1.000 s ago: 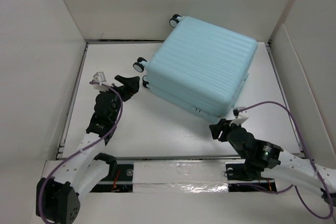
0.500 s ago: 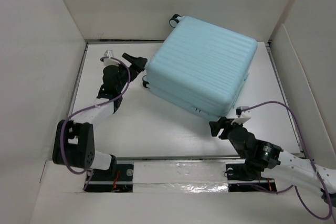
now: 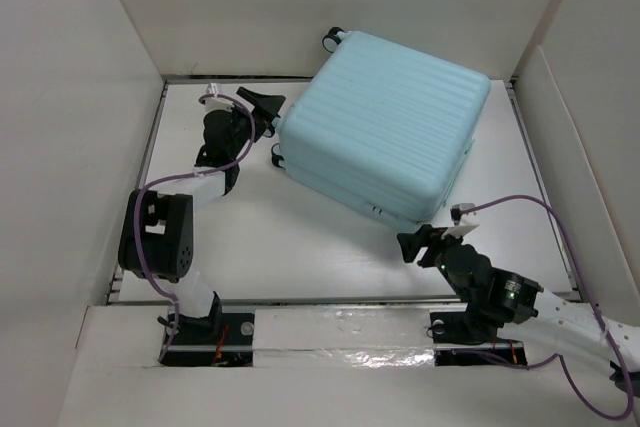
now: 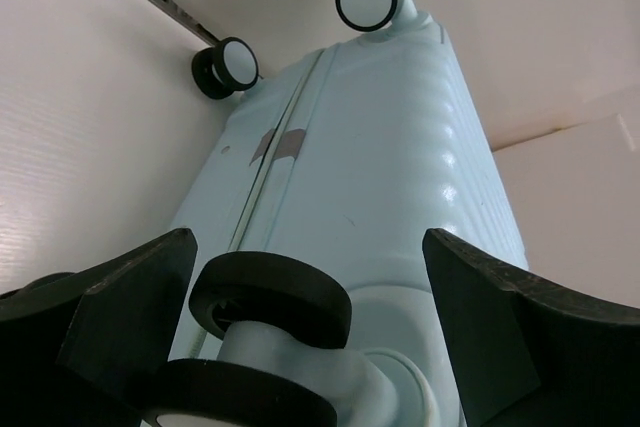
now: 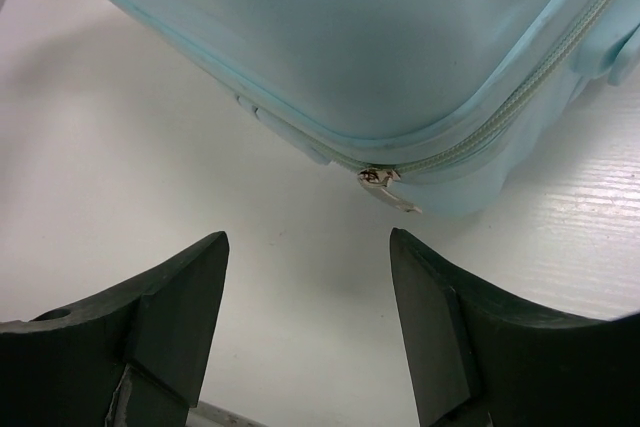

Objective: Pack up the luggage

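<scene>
While the luggage (image 3: 385, 122) lies shut, left fingers (image 4: 130, 297) gape wide around a wheel (image 4: 270, 299); right fingers (image 5: 180, 297) stand apart facing its zip-pull (image 5: 388, 187).

Nothing legible anywhere right now, and the grey patch (image 4: 282, 143) on the luggage (image 3: 385, 122) shows no readable marks.

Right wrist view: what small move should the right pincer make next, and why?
Probably ease the open right pincer forward onto the small silver zipper pull: the pale aqua-blue hard-shell suitcase looks zipped shut, and the pull hangs untouched just ahead.
</scene>
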Robot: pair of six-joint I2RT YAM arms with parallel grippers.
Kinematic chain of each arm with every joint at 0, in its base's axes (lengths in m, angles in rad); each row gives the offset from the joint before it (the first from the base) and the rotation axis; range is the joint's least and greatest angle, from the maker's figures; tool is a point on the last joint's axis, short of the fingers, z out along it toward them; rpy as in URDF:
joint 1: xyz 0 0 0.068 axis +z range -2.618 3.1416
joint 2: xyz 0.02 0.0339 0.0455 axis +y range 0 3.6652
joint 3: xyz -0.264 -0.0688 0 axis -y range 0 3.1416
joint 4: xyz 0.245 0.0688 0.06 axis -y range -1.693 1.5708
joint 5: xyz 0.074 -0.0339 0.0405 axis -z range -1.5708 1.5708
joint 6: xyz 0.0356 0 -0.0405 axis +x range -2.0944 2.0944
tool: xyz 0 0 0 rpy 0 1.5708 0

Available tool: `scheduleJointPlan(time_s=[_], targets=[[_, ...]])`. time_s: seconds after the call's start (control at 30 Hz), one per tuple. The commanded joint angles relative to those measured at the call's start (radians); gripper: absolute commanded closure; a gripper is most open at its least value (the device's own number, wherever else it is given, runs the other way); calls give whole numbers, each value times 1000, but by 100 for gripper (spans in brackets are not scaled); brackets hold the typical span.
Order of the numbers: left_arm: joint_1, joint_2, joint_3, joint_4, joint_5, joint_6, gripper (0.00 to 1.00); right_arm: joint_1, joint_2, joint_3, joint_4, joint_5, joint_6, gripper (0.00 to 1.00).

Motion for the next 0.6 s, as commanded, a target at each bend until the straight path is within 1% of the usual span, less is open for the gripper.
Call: scheduleJointPlan(time_s=[0.0,0.1,0.13,0.2,0.23,0.3,0.33,0.4,0.43,0.47,0.57], targets=[[2,21,2,190,34,-70,7,-15,1,-5,16,24,0,28],[2,39,-47,314,34,-128,15,-15,10,0,7,31,9,29],[2,44,-61,383,34,-146,24,-24,15,6,1,30,18,30],[2,59,-95,451,33,-185,37,-35,33,12,-4,18,20,33],[2,64,-103,500,28,-195,50,-49,39,17,-7,15,21,34],[2,76,-123,546,24,-215,65,-64,51,20,-1,-2,14,37],[2,82,-127,599,25,-220,73,-64,50,21,4,-11,3,38],[2,92,-143,641,22,-222,83,-99,39,23,5,-37,-11,40],[2,92,-150,675,15,-219,94,-110,32,21,11,-50,-28,40],[2,79,-175,687,4,-217,100,-135,24,21,10,-74,-34,40],[11,18,-231,680,-36,-191,100,-184,-14,12,33,-138,-80,40]])
